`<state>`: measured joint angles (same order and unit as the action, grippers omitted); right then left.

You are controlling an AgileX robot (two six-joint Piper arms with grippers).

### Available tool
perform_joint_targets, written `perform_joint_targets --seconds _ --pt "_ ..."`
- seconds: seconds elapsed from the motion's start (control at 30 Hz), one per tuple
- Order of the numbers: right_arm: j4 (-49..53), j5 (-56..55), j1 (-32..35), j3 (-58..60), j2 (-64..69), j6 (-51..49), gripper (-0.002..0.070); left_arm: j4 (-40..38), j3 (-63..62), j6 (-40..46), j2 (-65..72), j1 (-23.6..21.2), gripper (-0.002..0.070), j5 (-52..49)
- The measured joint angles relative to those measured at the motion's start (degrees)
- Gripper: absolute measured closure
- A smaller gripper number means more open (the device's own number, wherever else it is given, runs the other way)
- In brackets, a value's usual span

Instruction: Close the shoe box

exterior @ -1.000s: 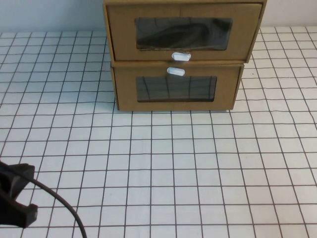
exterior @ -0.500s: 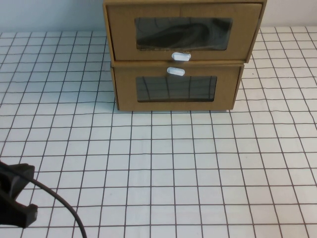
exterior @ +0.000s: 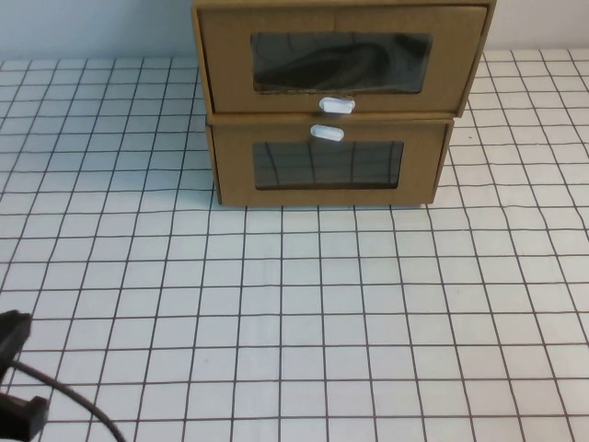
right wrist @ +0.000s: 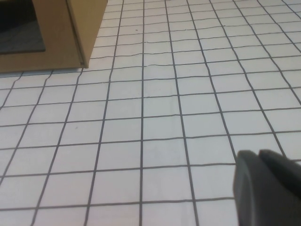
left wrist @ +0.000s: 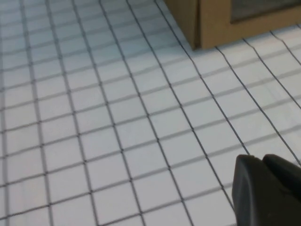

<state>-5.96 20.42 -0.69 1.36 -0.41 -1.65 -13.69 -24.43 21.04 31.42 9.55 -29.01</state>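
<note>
The shoe box (exterior: 340, 60) is the upper of two stacked brown cardboard boxes at the back of the table. It has a clear window and a small white pull tab (exterior: 337, 104) below that window. My left gripper (exterior: 14, 378) shows only partly at the near left edge, far from the box. In the left wrist view the left gripper (left wrist: 261, 157) is shut and empty above the gridded table. My right gripper (right wrist: 258, 153) is out of the high view. In the right wrist view it is shut and empty above the table.
The lower cardboard box (exterior: 327, 166) carries the shoe box and has its white tab (exterior: 327, 133) above its window. Its corner shows in the left wrist view (left wrist: 211, 23) and the right wrist view (right wrist: 70, 33). The white gridded table (exterior: 322, 304) spreads in front.
My left gripper has drawn back toward the near left corner of the high view and shows less. The boxes have not moved.
</note>
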Motion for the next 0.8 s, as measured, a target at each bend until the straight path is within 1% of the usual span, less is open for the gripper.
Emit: perform_joint_targets --seconds 0.03,0.2,0.27,0.4,0.5,0.63,0.8 --pt "0.0 0.0 0.0 0.0 0.0 0.0 0.0689 2.1 1.2 -2.5 -2.5 0.0 0.0677 2.1" --pt "0.0 0.0 0.0 0.0 0.0 0.0 0.0689 21.3 11.2 -21.0 -16.8 0.0 0.0677 13.6" --pt "0.0 0.0 0.0 0.0 0.0 0.0 0.0689 24.5 14.5 -23.9 -21.7 -0.7 0.0677 15.2" --pt "0.0 0.0 0.0 0.0 0.0 0.0 0.0689 24.6 19.9 -25.5 -30.1 -4.5 0.0677 15.3" --pt "0.0 0.0 0.0 0.0 0.0 0.0 0.0689 23.3 23.6 -25.8 -31.8 -6.8 0.0677 15.3" --pt "0.0 0.0 0.0 0.0 0.0 0.0 0.0689 22.1 25.8 -26.1 -32.0 -7.4 0.0677 14.3" --pt "0.0 0.0 0.0 0.0 0.0 0.0 0.0689 20.7 25.9 -25.0 -32.0 -7.4 0.0677 9.2"
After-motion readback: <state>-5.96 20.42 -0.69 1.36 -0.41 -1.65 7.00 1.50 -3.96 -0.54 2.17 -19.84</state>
